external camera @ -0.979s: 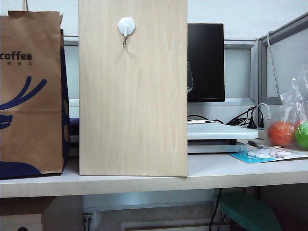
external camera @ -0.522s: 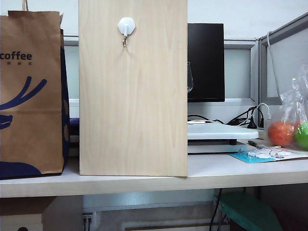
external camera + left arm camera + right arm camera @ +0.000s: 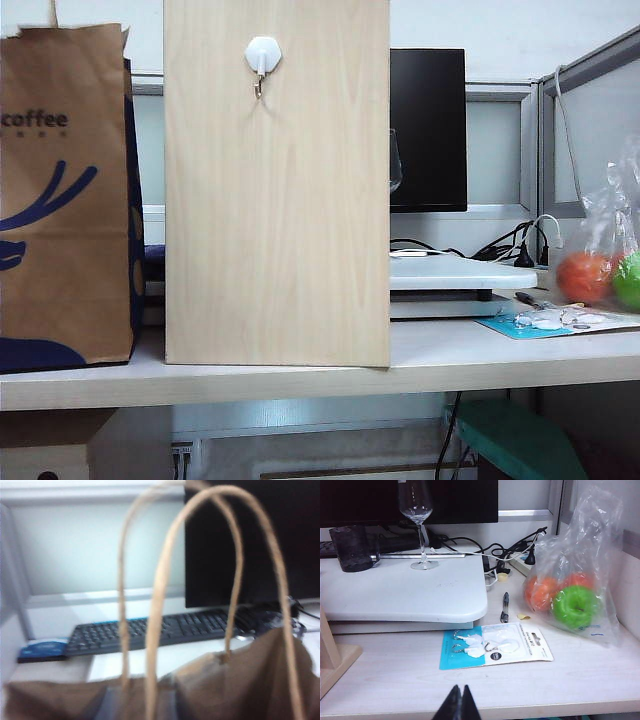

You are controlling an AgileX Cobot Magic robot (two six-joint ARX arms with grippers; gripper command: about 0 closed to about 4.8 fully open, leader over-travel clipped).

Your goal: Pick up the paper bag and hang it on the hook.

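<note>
While the paper bag (image 3: 65, 195) stands upright on the desk (image 3: 300, 378), its long axis vertical, its loop handles (image 3: 165, 605) arch upward.
Right gripper (image 3: 459, 706) hovers clenched over the near desk edge. Left gripper is partly open; whether its fingers are moving I cannot tell. Bag sits just left of the wooden board (image 3: 277, 185), printed face toward the camera; the hook (image 3: 261, 62) is high on the board.
</note>
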